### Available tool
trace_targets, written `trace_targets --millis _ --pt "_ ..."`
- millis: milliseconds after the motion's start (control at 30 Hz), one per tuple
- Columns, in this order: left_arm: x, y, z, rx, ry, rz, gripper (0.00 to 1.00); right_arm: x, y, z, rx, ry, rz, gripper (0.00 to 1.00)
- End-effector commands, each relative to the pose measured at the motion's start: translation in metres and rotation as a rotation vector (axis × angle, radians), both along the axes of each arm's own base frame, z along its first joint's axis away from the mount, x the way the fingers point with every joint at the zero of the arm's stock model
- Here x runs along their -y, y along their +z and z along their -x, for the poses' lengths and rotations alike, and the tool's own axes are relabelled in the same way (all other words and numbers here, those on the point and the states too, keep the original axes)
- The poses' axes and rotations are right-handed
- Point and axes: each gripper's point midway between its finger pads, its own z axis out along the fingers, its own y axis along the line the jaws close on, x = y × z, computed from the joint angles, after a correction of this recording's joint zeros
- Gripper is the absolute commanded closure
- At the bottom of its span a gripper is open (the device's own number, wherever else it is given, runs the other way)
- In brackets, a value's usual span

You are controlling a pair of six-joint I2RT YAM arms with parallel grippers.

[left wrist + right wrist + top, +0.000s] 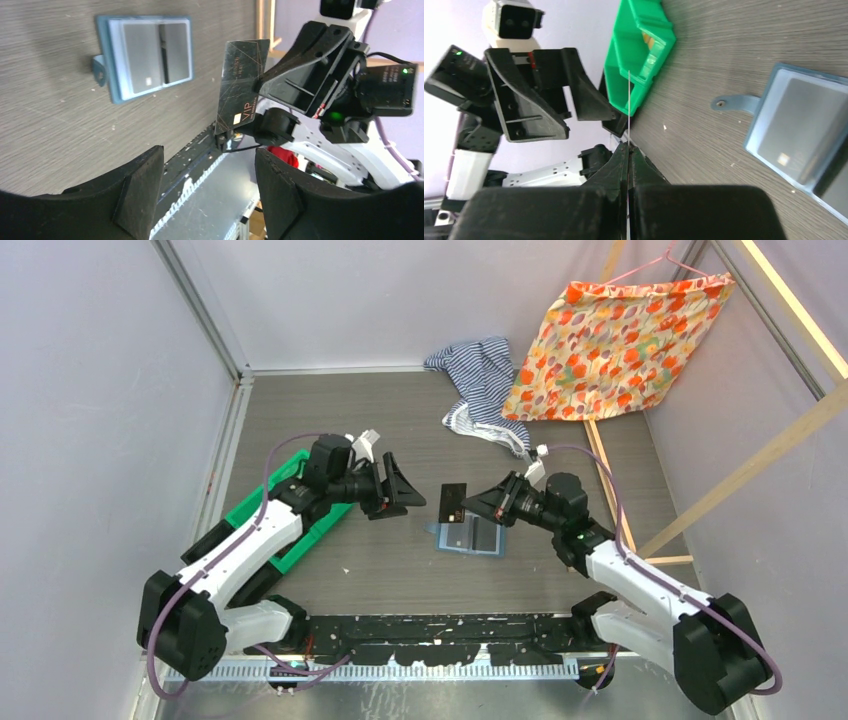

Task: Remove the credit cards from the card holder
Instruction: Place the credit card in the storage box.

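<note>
Right gripper (472,504) is clamped shut on one long edge of a black card (452,502), holding it on edge in the air just over the far left corner of the card holder (470,539). Left gripper (412,494) hangs to the left of the holder, its jaws spread wide and empty, facing the card and not touching it.

On the grey table (380,570), a flowered cloth (620,340) hangs well beyond the holder, to the far right. A striped cloth (480,375) lies crumpled beside it, also well beyond the holder. A green bin (300,545) sits further left of the holder, past the left gripper.

The blue holder lies open and flat, its small tab (98,69) pointing towards the left gripper. A grey card (142,50) with a pale chip is tucked in one of its panels. The held card carries gold lines and the letters VIP.
</note>
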Motion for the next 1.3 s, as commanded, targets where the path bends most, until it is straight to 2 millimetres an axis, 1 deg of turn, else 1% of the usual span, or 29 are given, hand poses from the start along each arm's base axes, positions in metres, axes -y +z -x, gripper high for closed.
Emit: trace_targets --millis 0,133,300,467,567,667,767,967,1000,1100,1133,1167,1200,1267 --pt "0.023 0.049 0.0 0.132 -0.098 0.231 0.33 -0.013 0.039 0.0 0.09 0.043 -0.119 0.99" --pt "0.029 0.055 -0.001 0.165 -0.123 0.299 0.34 -0.017 0.046 -0.003 0.098 0.048 -0.153 0.99" --pt "0.032 0.049 -0.005 0.164 -0.122 0.314 0.37 -0.023 0.058 -0.003 0.106 0.065 -0.206 0.99" --pt "0.034 0.046 -0.007 0.146 -0.127 0.321 0.41 -0.029 0.06 0.0 0.112 0.09 -0.209 0.99" --pt "0.035 0.047 -0.008 0.144 -0.126 0.326 0.44 -0.033 0.06 0.001 0.11 0.098 -0.211 0.99" --pt "0.036 0.046 -0.01 0.138 -0.125 0.327 0.51 -0.036 0.062 0.002 0.116 0.11 -0.218 0.99" --pt "0.037 0.044 -0.011 0.13 -0.127 0.328 0.57 -0.037 0.062 0.002 0.114 0.114 -0.221 0.99" --pt "0.039 0.043 -0.012 0.123 -0.13 0.336 0.65 -0.038 0.059 0.003 0.109 0.117 -0.223 0.99" --pt "0.039 0.043 -0.013 0.12 -0.129 0.335 0.67 -0.039 0.059 0.003 0.108 0.119 -0.223 0.99" --pt "0.04 0.042 -0.013 0.114 -0.126 0.337 0.81 -0.039 0.059 0.002 0.108 0.119 -0.224 0.99" --pt "0.04 0.041 -0.013 0.111 -0.124 0.338 0.9 -0.039 0.058 0.003 0.105 0.121 -0.224 0.99" --pt "0.04 0.041 -0.014 0.109 -0.121 0.337 0.97 -0.04 0.058 0.003 0.104 0.123 -0.223 0.99" --pt "0.039 0.041 -0.014 0.105 -0.117 0.336 0.99 -0.04 0.057 0.003 0.099 0.124 -0.223 0.99" --pt "0.038 0.04 -0.015 0.1 -0.099 0.326 1.0 -0.04 0.055 0.003 0.091 0.123 -0.218 0.99"
